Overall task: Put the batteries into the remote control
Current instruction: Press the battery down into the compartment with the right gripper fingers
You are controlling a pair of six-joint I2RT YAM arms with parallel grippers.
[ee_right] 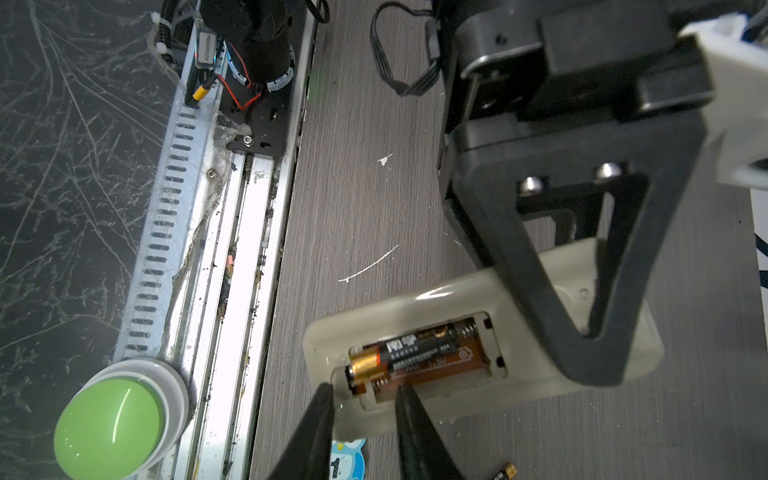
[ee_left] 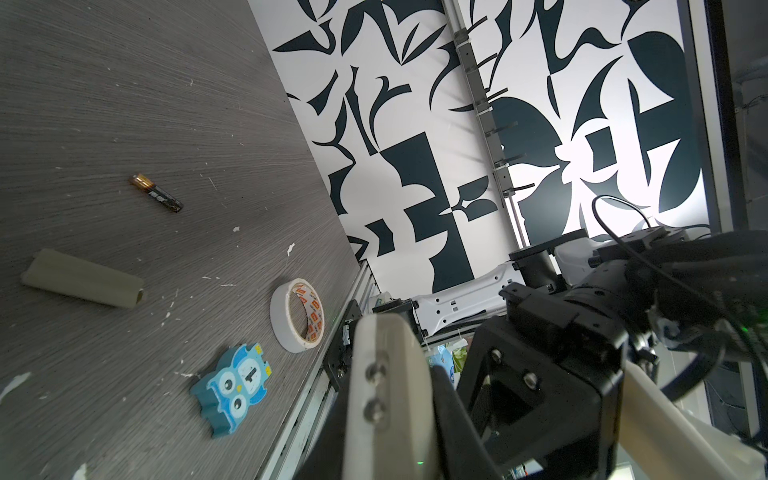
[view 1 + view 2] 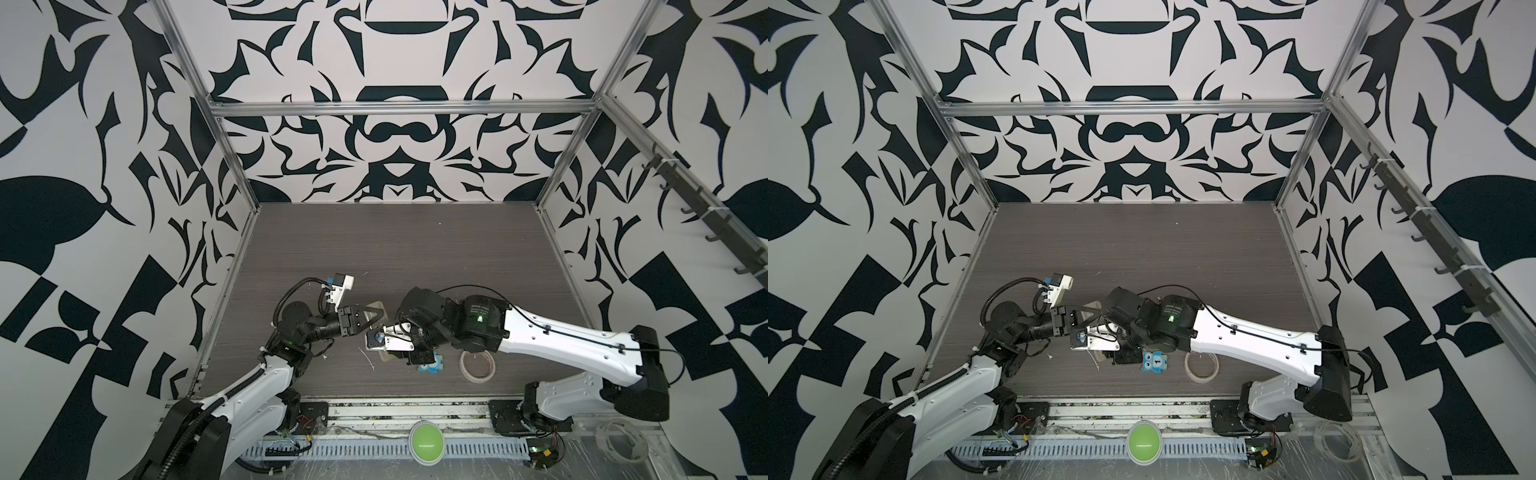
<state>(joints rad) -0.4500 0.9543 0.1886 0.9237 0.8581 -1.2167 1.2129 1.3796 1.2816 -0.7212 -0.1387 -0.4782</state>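
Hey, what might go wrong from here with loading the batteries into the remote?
The battery in the remote control lies skewed in the open bay, gold end at the rim. A push from the right gripper may pop it out. The left gripper bears on only one end, so the remote control might pivot. The spare battery could roll if nudged.

Black leaf and scroll shapes sprawl over white walls [image 3: 399,145] on three sides, right down to the worktop [image 3: 395,249], a grey board with fine wood grain, scuffed and flecked with pale marks. Silver aluminium bars [image 3: 403,109] frame the corners and cross the back wall. A dark rail of hooks [image 3: 706,216] slants down the right-hand wall. Along the near edge runs a slotted pale strip [image 3: 374,449]. The light is even and cool; in the left wrist view, one patch of the side wall [image 2: 552,158] glows brighter.
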